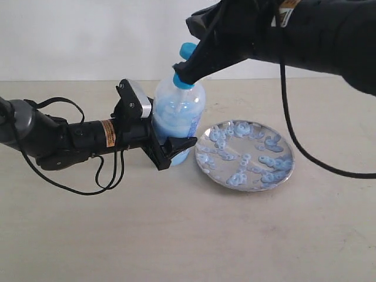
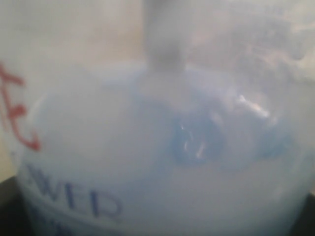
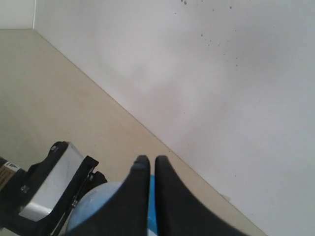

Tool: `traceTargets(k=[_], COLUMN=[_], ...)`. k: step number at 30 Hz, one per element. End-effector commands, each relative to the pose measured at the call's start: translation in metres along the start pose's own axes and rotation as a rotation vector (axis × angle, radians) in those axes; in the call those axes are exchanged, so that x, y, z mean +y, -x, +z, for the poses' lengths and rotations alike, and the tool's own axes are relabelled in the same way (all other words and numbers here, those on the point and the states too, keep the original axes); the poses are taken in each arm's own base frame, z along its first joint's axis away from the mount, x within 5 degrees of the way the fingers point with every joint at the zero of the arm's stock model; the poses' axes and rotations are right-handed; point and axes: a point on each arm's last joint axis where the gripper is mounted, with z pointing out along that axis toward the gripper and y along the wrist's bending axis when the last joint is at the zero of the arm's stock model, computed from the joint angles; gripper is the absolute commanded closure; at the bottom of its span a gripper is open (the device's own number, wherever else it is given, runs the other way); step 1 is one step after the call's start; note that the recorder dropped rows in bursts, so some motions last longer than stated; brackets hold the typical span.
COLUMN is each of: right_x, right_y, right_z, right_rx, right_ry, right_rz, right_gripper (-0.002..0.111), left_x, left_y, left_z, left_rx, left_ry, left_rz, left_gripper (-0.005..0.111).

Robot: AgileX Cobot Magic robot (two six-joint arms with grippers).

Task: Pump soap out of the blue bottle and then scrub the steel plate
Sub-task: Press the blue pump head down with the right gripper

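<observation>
Left tool (image 1: pixel 173 132) clamps the bottle (image 1: pixel 182 111) steady; I'd press the closed right tool (image 1: pixel 179 73) straight down on the pump (image 1: pixel 188 50).

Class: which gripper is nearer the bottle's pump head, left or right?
Right. The right gripper sits right at the pump head, atop the bottle. The left gripper clamps the bottle's body lower down, well below the pump.

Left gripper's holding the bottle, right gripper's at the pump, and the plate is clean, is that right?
Not clean: the exterior view shows the plate dotted with soap blobs. The left gripper does hold the bottle, with the right gripper at its pump.
</observation>
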Motion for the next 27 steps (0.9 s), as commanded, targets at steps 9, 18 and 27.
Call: traceTargets(k=[9,18,27], right_x=[0.012,0.021,0.03], right_y=[-0.033,-0.055,-0.078], right_z=[0.037,0.04,0.044], right_rx=[0.051,0.244,0.358], right_ry=[0.011,0.086,0.12], right_rz=[-0.022,0.051,0.104], right_gripper=[0.109,0.109,0.109], left_x=[0.003,0.003,0.003], left_y=[0.01,0.01,0.01], left_z=[0.0,0.0,0.0], left_rx=[-0.059,-0.059,-0.059], left_ry=[0.017,0.017,0.015], left_rz=[0.011,0.011,0.012], left_gripper=[0.103,0.103,0.103])
